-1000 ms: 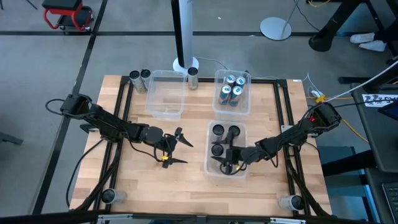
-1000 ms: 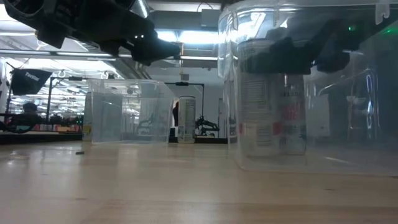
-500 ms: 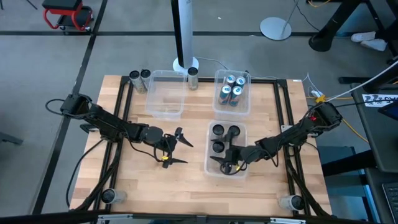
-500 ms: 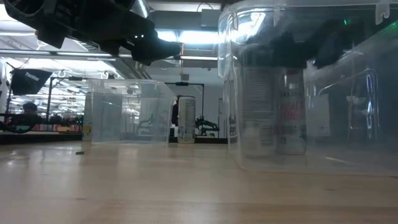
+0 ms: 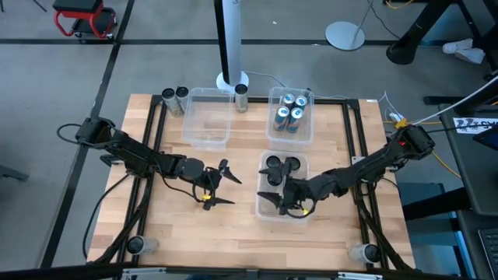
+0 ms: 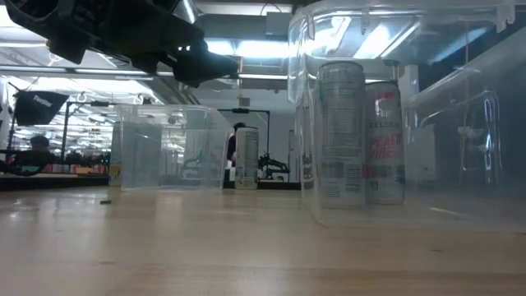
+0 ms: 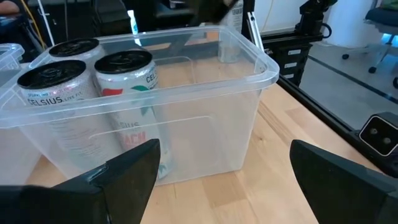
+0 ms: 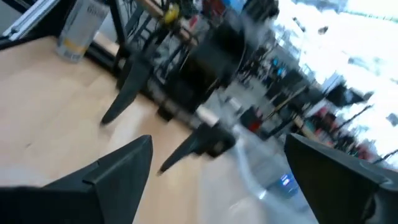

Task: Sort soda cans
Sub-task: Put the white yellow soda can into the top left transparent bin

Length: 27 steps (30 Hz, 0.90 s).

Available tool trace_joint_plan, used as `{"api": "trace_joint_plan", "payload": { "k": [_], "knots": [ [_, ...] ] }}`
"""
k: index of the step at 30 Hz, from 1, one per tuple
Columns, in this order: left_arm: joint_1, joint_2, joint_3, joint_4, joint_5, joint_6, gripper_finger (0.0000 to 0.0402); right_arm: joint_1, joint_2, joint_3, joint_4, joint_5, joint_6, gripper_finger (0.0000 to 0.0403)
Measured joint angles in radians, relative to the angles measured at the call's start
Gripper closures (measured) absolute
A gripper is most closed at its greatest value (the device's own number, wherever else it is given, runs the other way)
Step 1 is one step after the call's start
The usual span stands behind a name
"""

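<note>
1. Since one second ago, the right gripper (image 5: 285,201) has come up out of the near clear bin (image 5: 263,210) and shifted a little away from the near edge of the counter (image 5: 241,229); its fingers are now spread wide and hold nothing.
2. Silver-white soda cans (image 5: 273,165) stand upright in the far half of this bin, long axis vertical, tops facing up; three are visible.
3. Four blue-and-silver cans (image 5: 289,110) stand upright in the far right bin (image 5: 272,128).
4. Two silver cans (image 5: 174,99) stand upright at the far left corner, and one more can (image 5: 241,96) stands beside the empty middle bin (image 5: 206,117).
5. Left gripper (image 5: 221,183) hovers over bare wood left of the near bin, fingers spread and empty.
</note>
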Motion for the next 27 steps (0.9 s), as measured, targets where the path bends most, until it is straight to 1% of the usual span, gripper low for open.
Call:
{"api": "trace_joint_plan", "payload": {
  "k": [4, 6, 9, 12, 15, 17, 19, 21, 24, 27],
  "knots": [
    [0.001, -0.001, 0.004, -0.02, 0.0, -0.018, 0.0054, -0.001, -0.021, 0.066, -0.054, -0.03, -0.143, 0.0038],
    [0.004, -0.012, 0.025, -0.094, 0.0, -0.031, 0.0054, -0.001, -0.021, 0.098, -0.094, -0.018, -0.214, 0.0038],
    [0.011, -0.059, 0.085, -0.297, -0.017, -0.053, 0.0054, -0.001, -0.021, 0.119, -0.145, 0.027, -0.327, 0.0038],
    [0.012, -0.12, 0.153, -0.56, -0.118, -0.056, 0.0054, -0.001, -0.021, 0.119, -0.168, 0.092, -0.394, 0.0038],
    [0.021, -0.2, 0.26, -0.838, -0.225, -0.071, 0.0054, -0.008, -0.02, 0.118, -0.142, 0.142, -0.47, 0.0038],
    [0.041, -0.254, 0.356, -1.018, -0.266, -0.111, 0.0054, -0.023, -0.02, 0.119, -0.113, 0.145, -0.513, 0.0038],
    [0.072, -0.297, 0.457, -1.174, -0.272, -0.167, 0.0054, -0.046, -0.02, 0.118, -0.093, 0.144, -0.541, 0.0038],
    [0.111, -0.329, 0.55, -1.306, -0.274, -0.205, 0.0054, -0.071, -0.02, 0.118, -0.087, 0.12, -0.574, 0.0038],
    [0.193, -0.362, 0.67, -1.459, -0.291, -0.242, 0.0054, -0.11, -0.02, 0.118, -0.093, 0.082, -0.598, 0.0038],
    [0.291, -0.367, 0.763, -1.562, -0.313, -0.258, 0.0054, -0.142, -0.02, 0.118, -0.084, 0.062, -0.604, 0.0038]
  ]
}}
